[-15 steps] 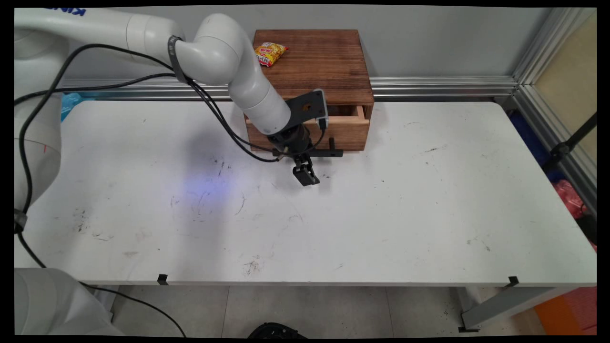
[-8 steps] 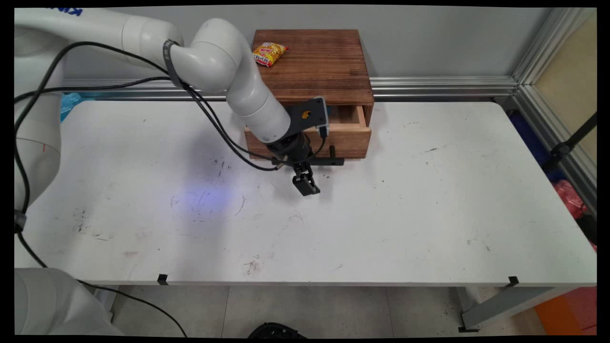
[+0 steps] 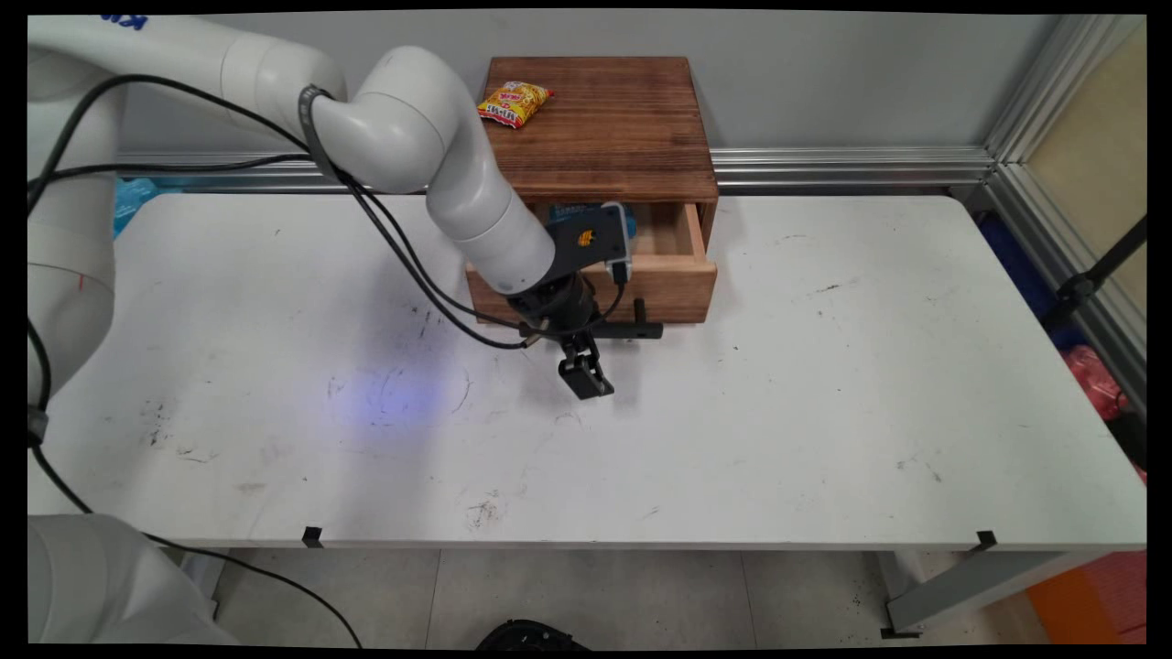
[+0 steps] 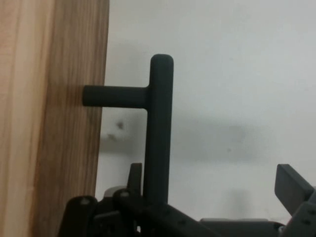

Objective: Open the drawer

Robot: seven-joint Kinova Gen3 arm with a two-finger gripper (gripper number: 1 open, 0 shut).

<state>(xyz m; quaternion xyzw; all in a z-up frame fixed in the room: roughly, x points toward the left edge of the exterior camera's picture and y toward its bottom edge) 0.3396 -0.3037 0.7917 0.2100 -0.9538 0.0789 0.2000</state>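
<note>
White rectangular table (image 3: pixel 824 412), scuffed with dark marks. Brown wooden box (image 3: pixel 612 119) at its far side against the wall; its light wooden drawer (image 3: pixel 673 265) stands partly pulled out, black bar handle (image 3: pixel 641 328) on its front. Yellow-and-red snack packet (image 3: pixel 513 102) on the box's top, near the back left corner. Black two-finger gripper (image 3: pixel 586 380) at the handle's left end, above the tabletop.

White rounded arm (image 3: pixel 458 183) — black cables (image 3: pixel 403 247), black hand (image 3: pixel 586 377)
</note>
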